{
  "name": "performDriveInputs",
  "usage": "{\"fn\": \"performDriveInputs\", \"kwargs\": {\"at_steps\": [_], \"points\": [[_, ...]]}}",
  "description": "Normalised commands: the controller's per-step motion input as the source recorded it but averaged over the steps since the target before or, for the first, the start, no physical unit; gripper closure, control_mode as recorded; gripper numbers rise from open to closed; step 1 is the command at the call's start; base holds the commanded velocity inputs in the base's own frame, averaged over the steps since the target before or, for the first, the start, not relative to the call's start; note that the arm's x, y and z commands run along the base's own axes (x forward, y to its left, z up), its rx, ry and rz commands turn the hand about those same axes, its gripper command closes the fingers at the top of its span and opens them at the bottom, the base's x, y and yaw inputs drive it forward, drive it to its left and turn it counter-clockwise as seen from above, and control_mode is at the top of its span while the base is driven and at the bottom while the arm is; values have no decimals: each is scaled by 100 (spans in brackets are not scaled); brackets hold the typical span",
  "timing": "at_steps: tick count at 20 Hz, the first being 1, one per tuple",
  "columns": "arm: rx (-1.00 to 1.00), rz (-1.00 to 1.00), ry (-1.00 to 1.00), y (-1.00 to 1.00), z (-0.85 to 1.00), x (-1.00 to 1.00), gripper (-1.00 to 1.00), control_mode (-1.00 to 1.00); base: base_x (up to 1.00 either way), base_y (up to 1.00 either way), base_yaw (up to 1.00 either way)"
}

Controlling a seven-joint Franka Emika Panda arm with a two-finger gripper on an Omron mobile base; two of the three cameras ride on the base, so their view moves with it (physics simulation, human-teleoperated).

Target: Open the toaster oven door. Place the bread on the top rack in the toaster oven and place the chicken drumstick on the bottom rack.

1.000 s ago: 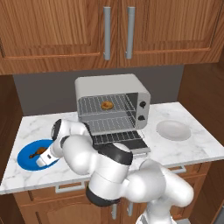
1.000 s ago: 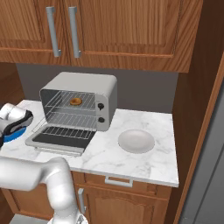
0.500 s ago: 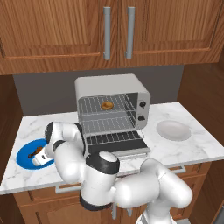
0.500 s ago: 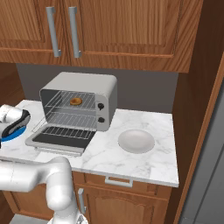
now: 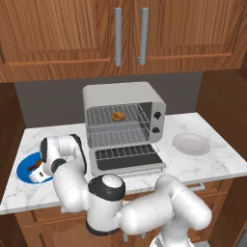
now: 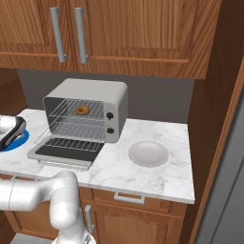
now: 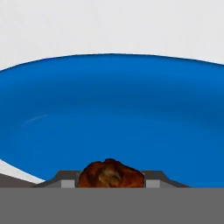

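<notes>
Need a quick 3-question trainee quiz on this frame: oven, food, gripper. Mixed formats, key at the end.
1. True or false: the toaster oven door is folded down open.
2. The bread lies on: A) the top rack B) the bottom rack C) the blue plate D) the white plate
3. Fill in: in the hand view, the gripper has its fingers on either side of the ______, over the blue plate.

Key: 1. true; 2. A; 3. chicken drumstick
</notes>
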Motion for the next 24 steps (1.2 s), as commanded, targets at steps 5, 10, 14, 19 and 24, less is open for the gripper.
{"fn": "performDriveInputs", "kwargs": {"at_steps": [5,10,14,19,24], "points": [[-3,0,26,0,76,-3,100,-100,0,0,0],[-1,-3,33,0,97,-25,100,-100,0,0,0],[0,-5,39,-3,99,-55,100,-100,0,0,0],[0,-5,38,-3,100,-63,100,-100,0,0,0],[0,-1,28,0,100,-61,100,-100,0,0,0]]}}
